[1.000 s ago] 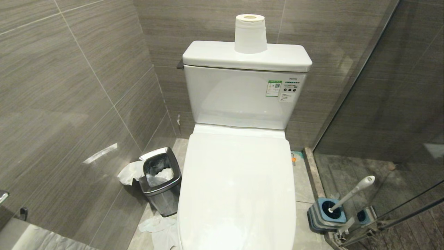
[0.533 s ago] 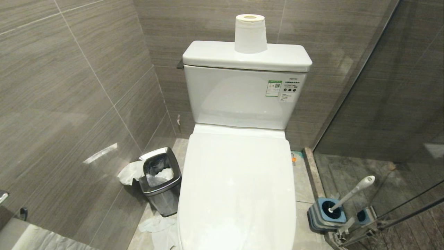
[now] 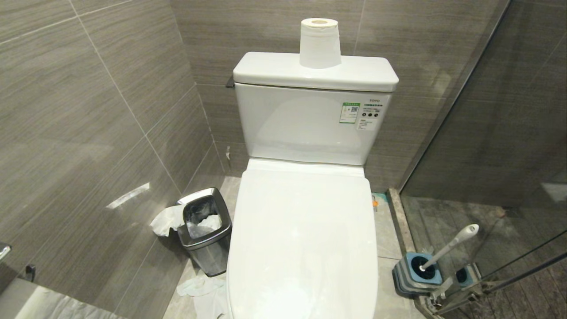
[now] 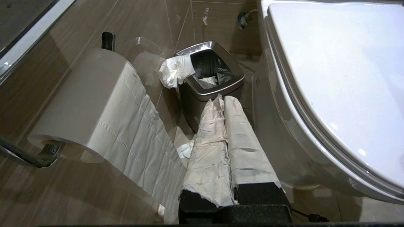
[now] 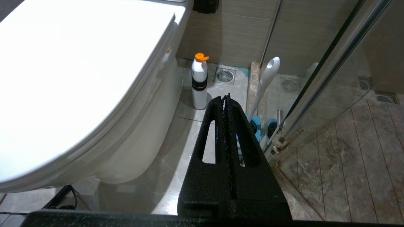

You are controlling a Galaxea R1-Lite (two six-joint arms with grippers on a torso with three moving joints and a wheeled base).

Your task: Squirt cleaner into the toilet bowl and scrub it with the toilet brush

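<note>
The toilet's white lid [image 3: 305,239] lies shut, so the inside of the toilet bowl [image 5: 139,138] is hidden; only its outer ceramic wall shows. The toilet brush [image 3: 452,246] leans in its blue-and-grey holder [image 3: 416,274] on the floor to the toilet's right. No cleaner liquid is in view. A white bottle [image 5: 199,83] with an orange cap stands on the floor beside the bowl. My right gripper [image 5: 226,97] is shut and empty, low beside the bowl, short of the brush handle [image 5: 266,82]. My left gripper [image 4: 222,99], its fingers wrapped in white paper, is shut and empty on the toilet's left.
A steel-rimmed bin [image 3: 206,228] with tissue stands left of the toilet, and loose tissue [image 3: 203,288] lies on the floor. A paper roll [image 3: 320,42] sits on the tank. A wall roll [image 4: 85,104] hangs by the left gripper. A glass shower door [image 3: 509,133] closes off the right.
</note>
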